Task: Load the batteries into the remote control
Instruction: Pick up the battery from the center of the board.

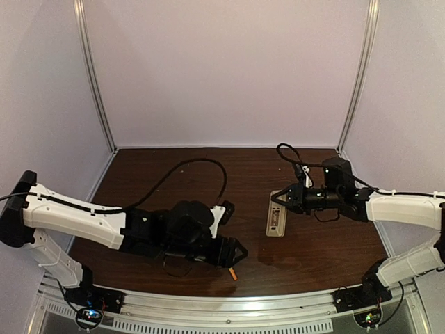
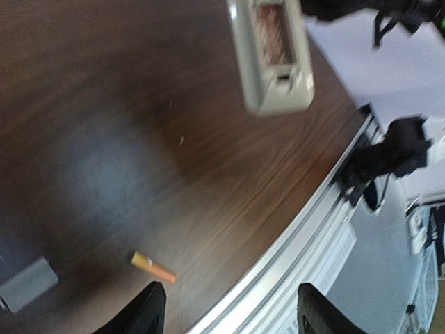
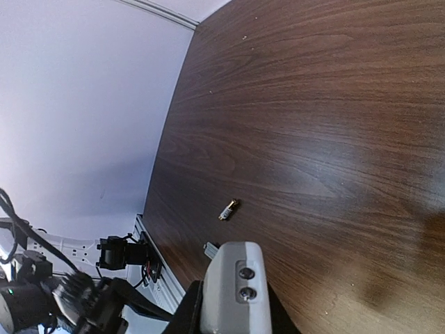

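The remote control (image 1: pixel 277 221) lies back-up at the right of the table, its open battery bay (image 2: pixel 272 31) showing in the left wrist view. My right gripper (image 1: pixel 281 200) is shut on the remote's far end (image 3: pixel 236 285), one finger on each side. One battery (image 1: pixel 233 273), a small orange-gold cylinder, lies on the wood near the front edge. My left gripper (image 1: pixel 235 254) hovers just behind it, open with nothing between its fingers (image 2: pixel 147 314). The battery (image 2: pixel 153 266) sits just off the left fingertip. It also shows in the right wrist view as the battery (image 3: pixel 228 209).
A small flat grey plate (image 2: pixel 28 284) lies on the wood left of the battery, its corner (image 3: pixel 211 248) peeking from behind the remote. The aluminium rail (image 1: pixel 222 306) runs along the front edge. A black cable (image 1: pixel 201 161) loops over the table's middle. Pale walls enclose the back and sides.
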Action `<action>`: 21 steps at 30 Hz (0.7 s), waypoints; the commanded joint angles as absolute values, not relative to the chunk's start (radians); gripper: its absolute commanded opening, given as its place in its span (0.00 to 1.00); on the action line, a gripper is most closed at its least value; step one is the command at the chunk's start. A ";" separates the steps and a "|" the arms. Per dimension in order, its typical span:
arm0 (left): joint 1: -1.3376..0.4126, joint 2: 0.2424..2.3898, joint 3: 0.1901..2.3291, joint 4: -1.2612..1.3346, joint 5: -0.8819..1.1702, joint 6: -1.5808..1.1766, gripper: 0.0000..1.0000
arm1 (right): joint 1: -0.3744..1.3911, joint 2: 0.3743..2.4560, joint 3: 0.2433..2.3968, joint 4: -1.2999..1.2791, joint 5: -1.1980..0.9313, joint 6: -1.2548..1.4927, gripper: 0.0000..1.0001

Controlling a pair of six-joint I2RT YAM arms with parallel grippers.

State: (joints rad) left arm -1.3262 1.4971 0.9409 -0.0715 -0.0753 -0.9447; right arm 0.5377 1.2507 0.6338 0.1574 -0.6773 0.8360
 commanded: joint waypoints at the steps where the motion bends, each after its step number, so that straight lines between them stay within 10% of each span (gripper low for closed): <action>1: -1.400 1.629 0.992 -0.379 -0.095 -1.047 0.64 | 0.530 1.259 0.626 0.105 -0.624 0.804 0.00; 21: -1.411 1.932 1.306 -0.560 -0.184 -1.100 0.45 | 0.526 1.206 0.573 0.093 -0.595 0.798 0.00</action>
